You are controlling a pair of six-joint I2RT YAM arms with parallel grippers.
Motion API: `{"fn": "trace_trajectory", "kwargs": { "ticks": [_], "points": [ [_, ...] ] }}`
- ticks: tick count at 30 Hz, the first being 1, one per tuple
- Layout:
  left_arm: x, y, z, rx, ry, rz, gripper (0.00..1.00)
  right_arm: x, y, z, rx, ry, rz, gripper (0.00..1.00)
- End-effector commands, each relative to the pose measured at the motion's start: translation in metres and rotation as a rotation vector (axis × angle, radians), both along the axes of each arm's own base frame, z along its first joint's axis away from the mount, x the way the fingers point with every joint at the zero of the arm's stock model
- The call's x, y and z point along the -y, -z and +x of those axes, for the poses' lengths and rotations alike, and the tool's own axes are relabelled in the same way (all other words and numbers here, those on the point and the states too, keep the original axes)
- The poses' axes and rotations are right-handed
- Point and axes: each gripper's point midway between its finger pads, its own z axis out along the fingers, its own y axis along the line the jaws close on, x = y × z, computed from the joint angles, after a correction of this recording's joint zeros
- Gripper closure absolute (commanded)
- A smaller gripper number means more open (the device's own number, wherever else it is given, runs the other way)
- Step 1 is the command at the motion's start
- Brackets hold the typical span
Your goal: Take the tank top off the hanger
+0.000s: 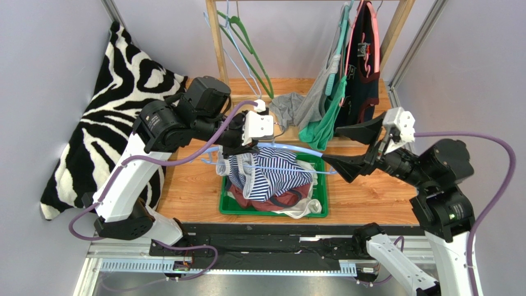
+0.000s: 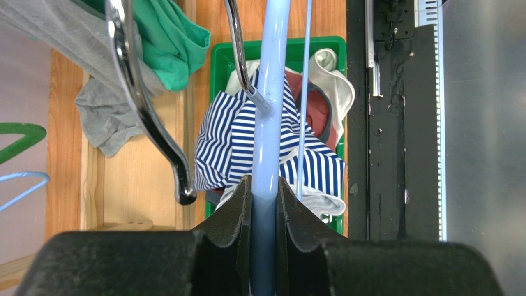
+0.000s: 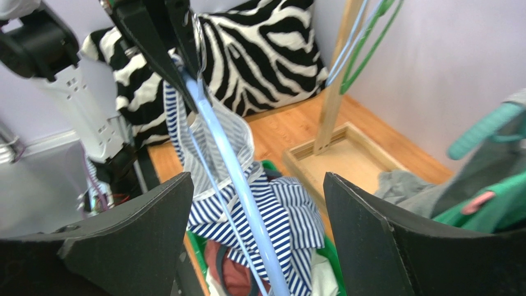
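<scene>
Pose: left gripper (image 2: 264, 185) clamped on hanger (image 2: 270, 117), reaching rightward | right gripper (image 1: 332, 148) wide open, extended leftward at hanger's end

Robot lab cell, plain walls (image 1: 469, 74), aluminium frame (image 1: 418, 42), wooden garment rack (image 1: 217, 43)

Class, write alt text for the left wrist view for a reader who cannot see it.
The left claw is shut on a pale blue hanger, with a blue-and-white striped tank top hanging beneath it over a green bin of clothes.

The tank top (image 2: 228, 142) drapes from the hanger (image 2: 270, 74) down into the bin (image 2: 321, 44), with the rack (image 1: 217, 43) behind them.
</scene>
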Motion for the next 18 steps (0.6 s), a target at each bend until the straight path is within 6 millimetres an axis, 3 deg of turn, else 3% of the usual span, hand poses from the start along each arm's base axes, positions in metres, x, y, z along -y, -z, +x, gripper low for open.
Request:
{"fn": "trace_trajectory", "kwargs": {
  "ticks": [1,10,18],
  "points": [
    [-0.001,-0.020,-0.014,0.045,0.075,-0.060,1.00,-0.013,0.015,-0.012,-0.022,-0.132,-0.060,0.16],
    [-0.007,-0.035,-0.022,0.090,0.097,-0.100,1.00,-0.018,0.034,-0.005,-0.091,-0.136,-0.109,0.18],
    [-0.011,-0.050,-0.026,0.130,0.106,-0.135,1.00,-0.027,0.059,0.006,-0.183,-0.127,-0.213,0.32]
  ]
}}
